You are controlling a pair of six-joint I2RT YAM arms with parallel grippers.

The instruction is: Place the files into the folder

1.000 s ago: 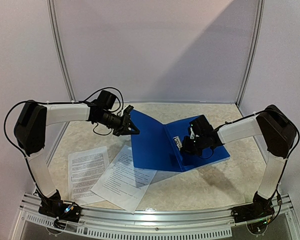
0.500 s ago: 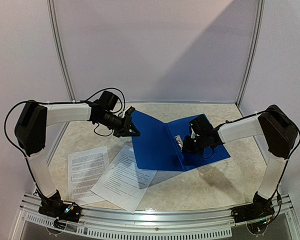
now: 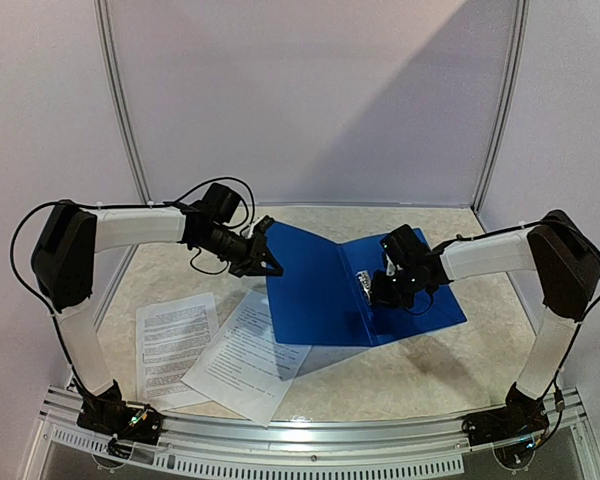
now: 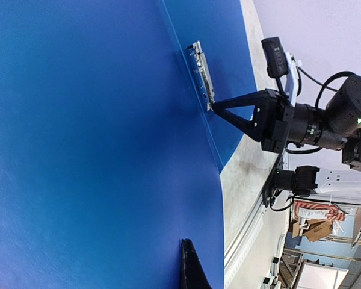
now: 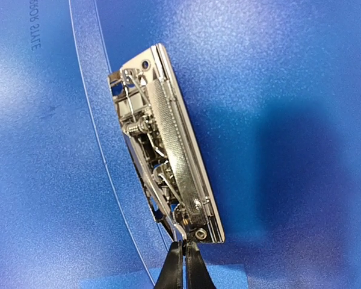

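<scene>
The folder [image 3: 320,300] on the bench [image 3: 410,375] is propped open by the closed left claw [image 3: 268,247] at its 10 o'clock corner, and its clip [image 5: 165,150] is touched by the closed right claw [image 5: 183,268], seemingly to admit the files [image 3: 242,355] lying at 8 o'clock.

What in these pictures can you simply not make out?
- Print on the files: too small in the top view.
- Whether the left gripper grips the folder: the left wrist view shows one fingertip; the cover hides the other.
- Whether the right gripper pinches the clip: the right wrist view shows its fingertips at the clip's lower end, but not whether any of it is between them.
</scene>
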